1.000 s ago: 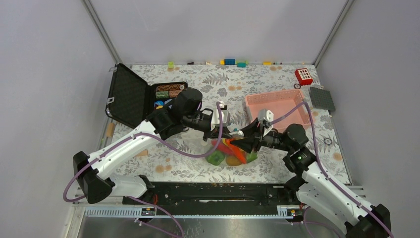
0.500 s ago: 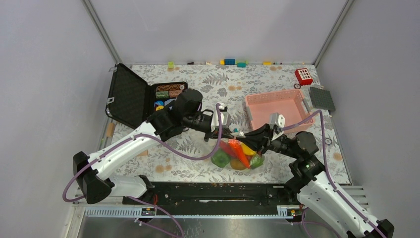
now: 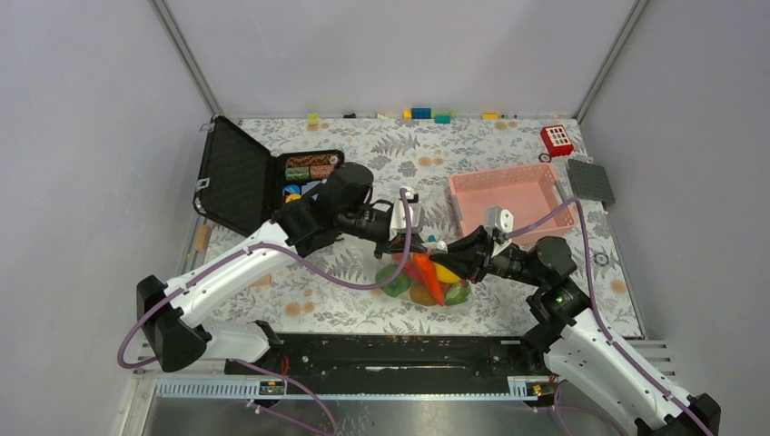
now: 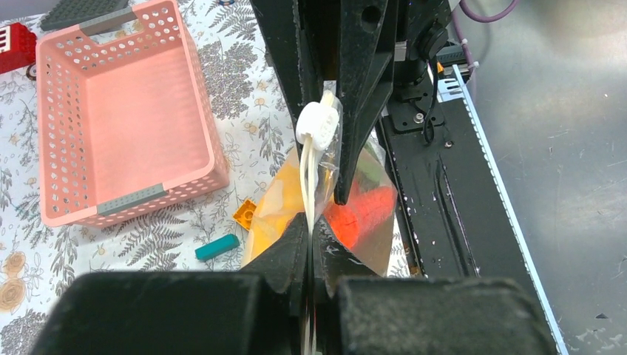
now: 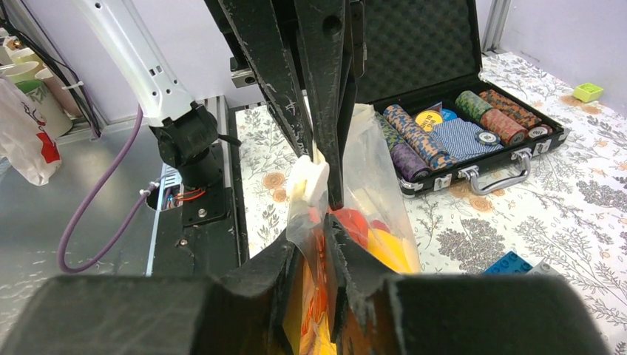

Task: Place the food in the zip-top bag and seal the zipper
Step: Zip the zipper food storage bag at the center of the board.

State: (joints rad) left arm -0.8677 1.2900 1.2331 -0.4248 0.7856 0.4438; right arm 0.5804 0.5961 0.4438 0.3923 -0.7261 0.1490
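The fern-print table (image 3: 345,304) lies between plain grey walls, and your two arms meet over its middle. The nearest thing to writing is the marking on the poker chips (image 5: 444,140) in the open black case (image 3: 238,177), and it is too small to read. The zip-top bag (image 4: 373,174) hangs between the grippers just in front of the pink basket (image 4: 133,198), its lower end on the table. An orange carrot (image 3: 429,278), a green pepper (image 3: 393,280) and a yellow banana (image 3: 447,272) are inside it. Your left gripper (image 4: 311,225) has its fingers pressed together on the bag's top edge, pinching the zipper (image 4: 307,174). Your right gripper (image 5: 316,248) nips the same edge from the opposite side, with a white tab (image 4: 318,122) between the two. A yellow brick (image 4: 244,214) and a teal brick (image 4: 217,247) lie beside the basket. Compared with half a second ago, the bag and its load sit a little further left, and the right gripper has closed in on the left one.
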